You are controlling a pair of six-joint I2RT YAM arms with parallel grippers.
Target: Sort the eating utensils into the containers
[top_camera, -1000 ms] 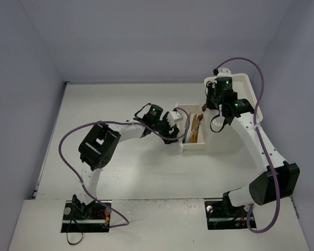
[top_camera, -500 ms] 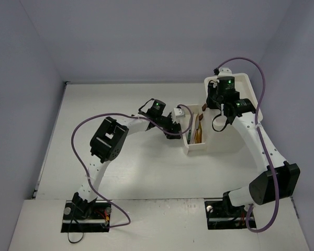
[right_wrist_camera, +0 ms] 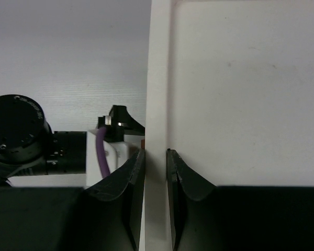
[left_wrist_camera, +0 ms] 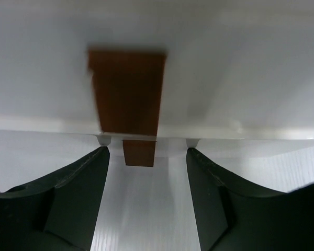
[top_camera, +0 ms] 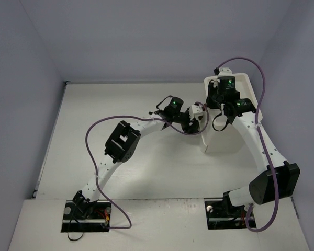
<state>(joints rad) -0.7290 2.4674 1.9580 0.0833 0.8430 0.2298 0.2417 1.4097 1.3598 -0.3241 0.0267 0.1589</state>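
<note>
The white drawer unit (top_camera: pixel 229 137) stands at the right of the table with its drawer pushed in. No eating utensils show; they are hidden. In the left wrist view the drawer's cream front (left_wrist_camera: pixel 225 68) fills the upper half of the frame with its brown handle (left_wrist_camera: pixel 126 94) in the middle. My left gripper (top_camera: pixel 198 114) is open, and its fingertips (left_wrist_camera: pixel 97 157) sit against the bottom of that front, either side of the handle, with nothing between them. My right gripper (top_camera: pixel 213 102) is shut on the unit's upright white top rim (right_wrist_camera: pixel 157 94), one finger on each side.
My left arm (top_camera: pixel 146 125) stretches across the middle of the table towards the unit. Purple cables (top_camera: pixel 94 136) loop off both arms. Grey walls close in the table at the left, the back and the right. The left gripper's body shows in the right wrist view (right_wrist_camera: pixel 21 136).
My left gripper has moved right and pushed the open drawer into the unit. The utensils that lay in it are now hidden. My right gripper has kept its hold on the rim.
</note>
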